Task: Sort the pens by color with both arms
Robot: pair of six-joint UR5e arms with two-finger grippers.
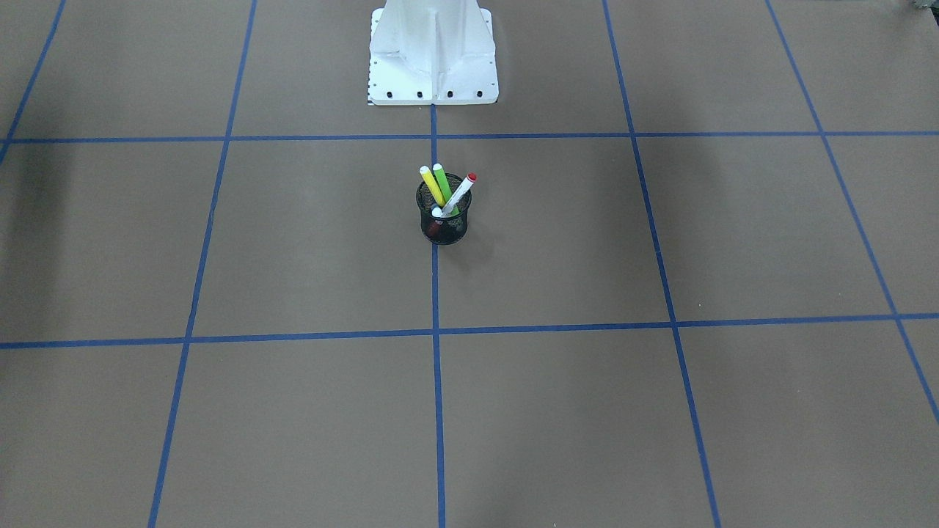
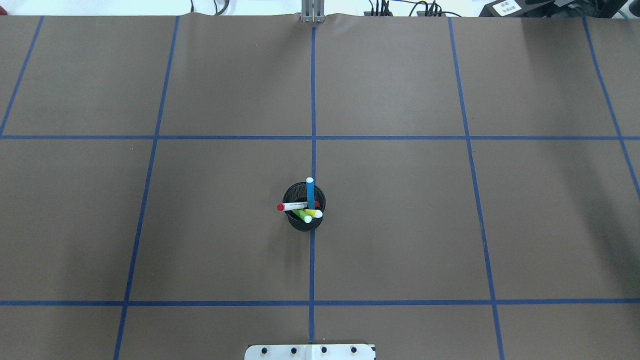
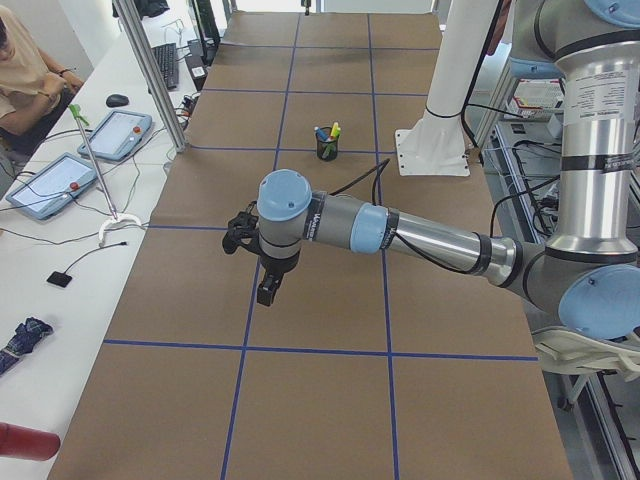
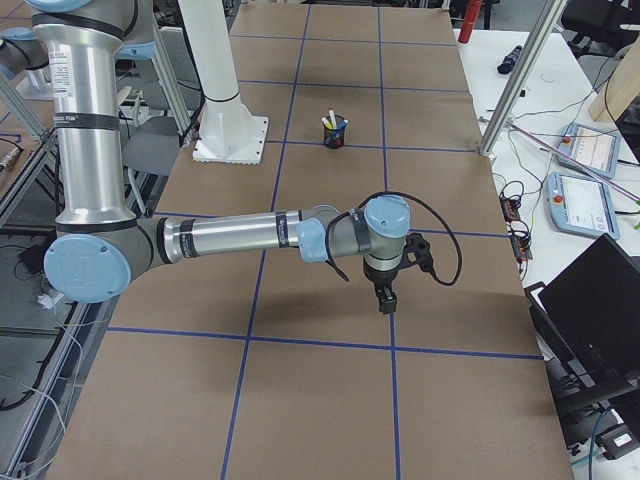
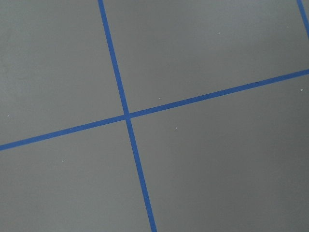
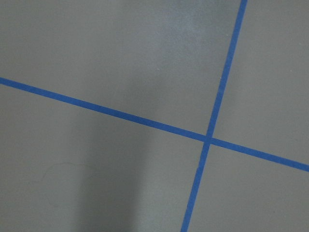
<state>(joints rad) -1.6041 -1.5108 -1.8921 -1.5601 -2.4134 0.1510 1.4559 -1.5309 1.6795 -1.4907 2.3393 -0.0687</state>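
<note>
Four pens stand together in a black mesh cup [image 2: 304, 223] at the table's middle: a blue pen [image 2: 310, 194], a white pen with red cap [image 2: 292, 206], a green pen [image 2: 302, 215] and a yellow pen [image 2: 315, 213]. The front-facing view shows the yellow pen [image 1: 431, 185], green pen [image 1: 444, 187] and red-capped pen [image 1: 460, 192] leaning out of the cup [image 1: 445, 229]. My left gripper [image 3: 267, 292] hangs over the table far from the cup [image 3: 326, 148]. My right gripper [image 4: 386, 302] hangs far from the cup [image 4: 336, 133]. I cannot tell if either is open or shut.
The white pedestal base [image 1: 433, 55] stands behind the cup. Blue tape lines [image 2: 312, 137] grid the brown table. An operators' bench with tablets [image 3: 60, 180] and a metal post [image 3: 150, 70] borders the far side, and a person [image 3: 20, 70] sits there.
</note>
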